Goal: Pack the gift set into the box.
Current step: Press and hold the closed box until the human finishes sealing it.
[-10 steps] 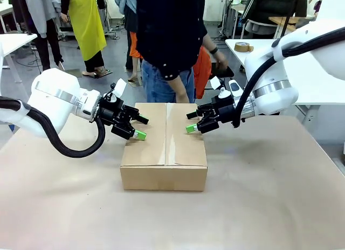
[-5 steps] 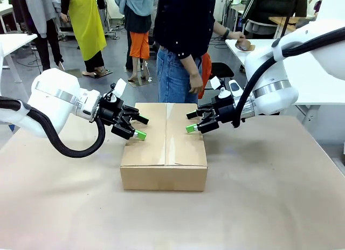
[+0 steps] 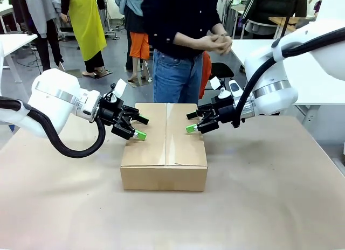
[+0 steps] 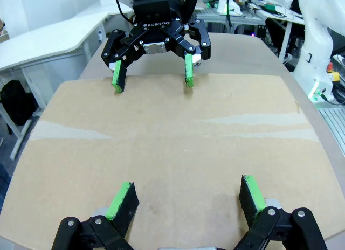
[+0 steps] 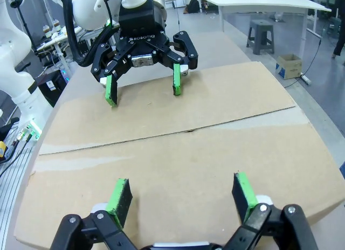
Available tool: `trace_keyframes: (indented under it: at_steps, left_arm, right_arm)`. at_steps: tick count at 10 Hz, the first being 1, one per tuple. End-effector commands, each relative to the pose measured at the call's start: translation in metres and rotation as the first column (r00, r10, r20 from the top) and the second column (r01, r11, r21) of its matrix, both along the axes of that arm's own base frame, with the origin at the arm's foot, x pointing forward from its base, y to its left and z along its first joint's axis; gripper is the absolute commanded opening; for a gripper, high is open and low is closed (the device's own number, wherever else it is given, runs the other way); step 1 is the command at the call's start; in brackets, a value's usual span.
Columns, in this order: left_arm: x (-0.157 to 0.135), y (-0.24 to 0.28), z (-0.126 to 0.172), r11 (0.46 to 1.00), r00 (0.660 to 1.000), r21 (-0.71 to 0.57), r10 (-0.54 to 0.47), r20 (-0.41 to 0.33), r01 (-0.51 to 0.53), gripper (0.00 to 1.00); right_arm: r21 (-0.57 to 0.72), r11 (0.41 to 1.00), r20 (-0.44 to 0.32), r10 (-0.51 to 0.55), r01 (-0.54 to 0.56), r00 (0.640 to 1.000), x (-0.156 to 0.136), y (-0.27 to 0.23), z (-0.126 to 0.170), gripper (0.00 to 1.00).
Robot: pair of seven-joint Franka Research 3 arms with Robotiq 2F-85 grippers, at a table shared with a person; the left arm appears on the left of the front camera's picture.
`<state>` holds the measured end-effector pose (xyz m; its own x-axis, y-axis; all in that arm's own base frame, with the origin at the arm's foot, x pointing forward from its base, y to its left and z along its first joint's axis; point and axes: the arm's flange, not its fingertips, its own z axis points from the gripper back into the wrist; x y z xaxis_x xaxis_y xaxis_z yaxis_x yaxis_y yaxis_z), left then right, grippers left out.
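Brown paper is covering the table (image 3: pixel 269 207), where the box (image 3: pixel 164 147) is sitting at frame centre, flaps seemingly shut. Left gripper (image 3: pixel 138 128) and right gripper (image 3: pixel 191 122) are hovering above it, jaws spread, empty.

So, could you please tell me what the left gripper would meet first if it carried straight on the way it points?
Probably the right gripper, which faces the left gripper across the closed box. It may scrape the box's top flaps first, since its jaws sit low over them; depth is unclear.
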<state>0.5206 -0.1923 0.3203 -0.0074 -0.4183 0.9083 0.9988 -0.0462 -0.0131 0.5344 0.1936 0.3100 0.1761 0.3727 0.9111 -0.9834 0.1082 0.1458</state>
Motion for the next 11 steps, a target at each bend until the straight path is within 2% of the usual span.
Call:
trace_keyframes:
  at_steps: [1,11]
  left_arm:
    - [-0.0005,0.0003,-0.0028,1.0,1.0,0.004,-0.004,0.01,0.004,1.0]
    - [-0.0005,0.0003,-0.0028,1.0,1.0,0.004,-0.004,0.01,0.004,1.0]
  right_arm:
    - [0.002,1.0,-0.006,0.004,-0.004,1.0,0.0013,0.0001,-0.003,1.0]
    - [0.002,1.0,-0.006,0.004,-0.004,1.0,0.0013,0.0001,-0.003,1.0]
